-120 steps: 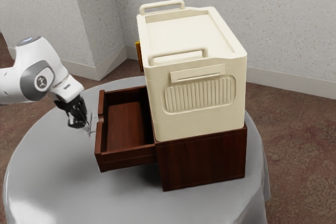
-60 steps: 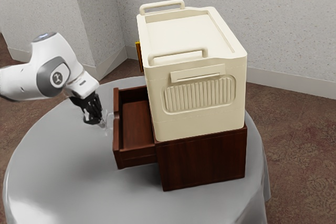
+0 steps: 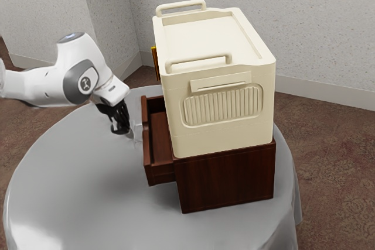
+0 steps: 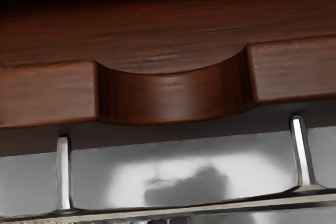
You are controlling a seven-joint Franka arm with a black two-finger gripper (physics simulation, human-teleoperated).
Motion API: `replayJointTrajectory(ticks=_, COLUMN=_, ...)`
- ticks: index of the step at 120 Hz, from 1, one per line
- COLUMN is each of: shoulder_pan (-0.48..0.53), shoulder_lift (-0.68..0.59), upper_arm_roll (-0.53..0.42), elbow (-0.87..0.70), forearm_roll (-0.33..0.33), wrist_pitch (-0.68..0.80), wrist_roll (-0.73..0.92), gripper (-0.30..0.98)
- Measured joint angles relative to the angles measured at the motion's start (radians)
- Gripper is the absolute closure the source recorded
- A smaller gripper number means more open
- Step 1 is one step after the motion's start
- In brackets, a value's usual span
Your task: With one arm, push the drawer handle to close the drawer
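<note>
Gripper (image 3: 127,133) at metal handle (image 4: 173,210), 1 wooden drawer (image 3: 149,159) partly open

Glossy white shell all along the arm (image 3: 35,86), left of the frame, and what smooth, rounded casings these are! There's a broad grey panel (image 3: 74,80) wrapped around the bulging joint, and on it a round badge (image 3: 85,83), dark with a pale rim and a small light emblem. Up top, a bluish-grey round cap (image 3: 71,37). Lower down, a blocky white housing (image 3: 111,91) with softened edges, and then, sharp contrast, the black gripper (image 3: 125,131), angular, with greyish glints.
</note>
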Motion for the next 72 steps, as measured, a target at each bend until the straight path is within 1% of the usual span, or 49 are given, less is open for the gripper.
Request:
replayJointTrajectory(ticks=21, shoulder_pan=-0.007, shoulder_lift=0.028, upper_arm_roll=-0.005, elbow=0.016, forearm_roll=-0.03, wrist_pitch=0.0, wrist_roll=-0.006, gripper=0.79)
replayJointTrajectory(ticks=44, shoulder_pan=-0.038, shoulder_lift=0.039, upper_arm_roll=-0.005, elbow=0.021, forearm_roll=-0.063, wrist_pitch=0.001, wrist_roll=-0.011, gripper=0.78)
replayJointTrajectory(ticks=72, shoulder_pan=-0.084, shoulder_lift=0.056, upper_arm_roll=-0.007, elbow=0.05, forearm_roll=-0.08, wrist_pitch=0.001, wrist_roll=-0.016, gripper=0.78)
